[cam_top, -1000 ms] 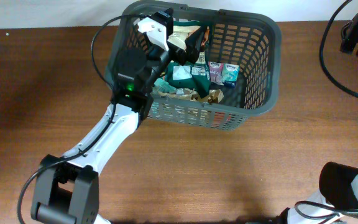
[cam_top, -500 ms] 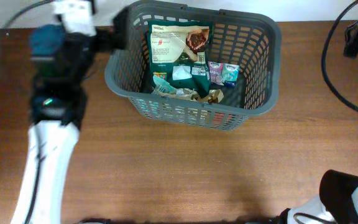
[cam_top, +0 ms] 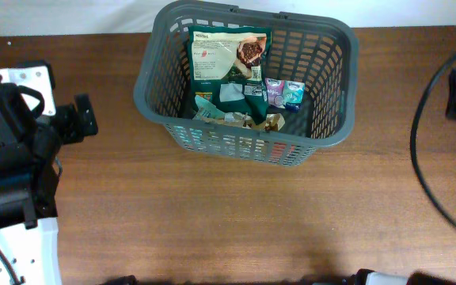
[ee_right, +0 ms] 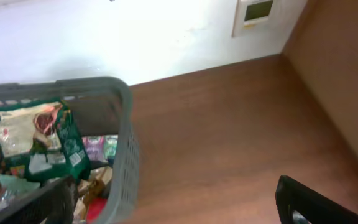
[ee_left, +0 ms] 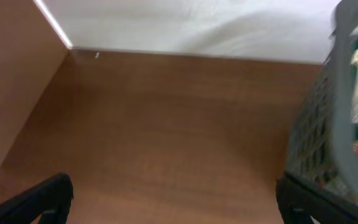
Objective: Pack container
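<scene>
The left gripper point(cam_top: 83, 119) hangs over the left edge of the brown wooden desk point(cam_top: 236, 214), well apart from the container. In the left wrist view its two black fingers point(ee_left: 41, 198) stand wide apart at the bottom corners, with only bare desk between them; it holds nothing.

To the right, the large dark grey plastic basket with lattice walls point(cam_top: 332, 79) stands on the far middle part of the desk, near the white wall. Inside it, a green and white snack pouch point(cam_top: 228, 51) leans against the far side. To the right of the pouch lie a small pink pack point(cam_top: 275, 91) and a small teal pack point(cam_top: 293, 93) side by side, and crumpled golden wrappers point(cam_top: 253, 120) lie near the front wall.

The right gripper point(ee_right: 179, 205) is on the right side of the basket. Its fingers are also spread wide and it is empty. A black cable point(cam_top: 418, 150) curves over the right edge of the desk.
</scene>
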Robot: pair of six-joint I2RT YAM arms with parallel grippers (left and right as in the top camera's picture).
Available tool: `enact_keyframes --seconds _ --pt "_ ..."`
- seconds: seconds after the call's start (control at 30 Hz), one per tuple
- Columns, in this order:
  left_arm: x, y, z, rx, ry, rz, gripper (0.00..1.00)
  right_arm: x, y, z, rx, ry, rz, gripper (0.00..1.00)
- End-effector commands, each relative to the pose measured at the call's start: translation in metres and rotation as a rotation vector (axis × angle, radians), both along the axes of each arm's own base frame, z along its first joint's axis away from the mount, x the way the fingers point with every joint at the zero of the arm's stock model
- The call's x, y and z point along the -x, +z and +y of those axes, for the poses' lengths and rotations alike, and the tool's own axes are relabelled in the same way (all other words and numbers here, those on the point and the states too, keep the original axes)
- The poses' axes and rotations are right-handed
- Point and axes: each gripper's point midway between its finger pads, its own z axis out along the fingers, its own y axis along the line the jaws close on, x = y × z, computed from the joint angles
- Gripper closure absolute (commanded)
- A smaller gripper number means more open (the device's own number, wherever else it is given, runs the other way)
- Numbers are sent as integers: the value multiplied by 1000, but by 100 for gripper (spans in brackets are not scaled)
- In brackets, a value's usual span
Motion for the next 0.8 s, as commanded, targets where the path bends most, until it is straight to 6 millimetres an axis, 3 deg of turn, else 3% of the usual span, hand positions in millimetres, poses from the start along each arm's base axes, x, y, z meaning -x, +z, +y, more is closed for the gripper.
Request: enact_keyframes --seconds 0.0,0.23,0.33,0.63,0.77 --pt "27 10 3 -57 15 4 1 34 -12 4 36 -3 34 1" --pt "78 42 -10 -89 15 -106 1 101 -30 24 46 -1 8 1" --pt "92 41 -13 -93 17 -124 1 127 -28 33 63 11 -53 1" --pt "96 -27 -14 51 87 -22 1 196 -31 67 65 123 -214 1" --pt "100 -41 -23 80 50 7 1 221 -41 83 52 180 -271 1"
